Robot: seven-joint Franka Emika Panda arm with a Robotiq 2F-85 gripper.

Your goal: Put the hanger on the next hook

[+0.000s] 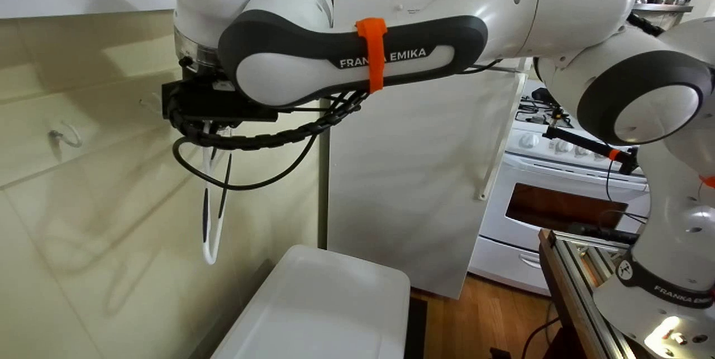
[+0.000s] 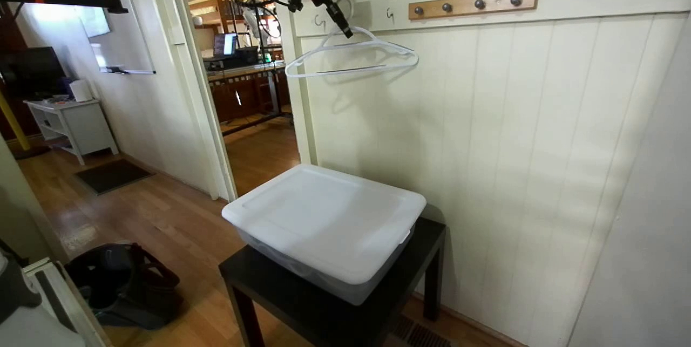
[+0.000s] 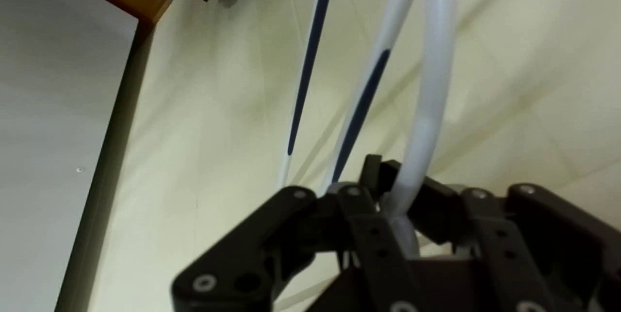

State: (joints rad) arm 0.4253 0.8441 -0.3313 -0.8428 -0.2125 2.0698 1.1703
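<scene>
1. Cream wall (image 2: 513, 147): panelled; a broad plain stretch runs below its upper rail.
2. Franka arm (image 1: 413, 57): extends toward the wall, its hand end turned downward near it.
3. Black side table (image 2: 275, 285): front corner and edge project beyond the storage bin (image 2: 324, 223) standing on it.
4. Storage bin: white lid in place, rim overhanging the body; one side stands near the wall.
5. Hanger (image 2: 351, 70): white with dark strips, suspended above lid height in both exterior views; open air separates its lower bar from the lid.
6. Wooden knob rack (image 2: 463, 4): four dark knobs; in an exterior view, up and right of the hanger's end, apart from it.
7. Gripper (image 3: 395, 195): fingers closed together on the hanger near its neck, white tube passing between them.
8. Wall hooks (image 2: 389, 13): two; in an exterior view the gripper appears between them. Clearance from hanger to wall cannot be told.
</scene>
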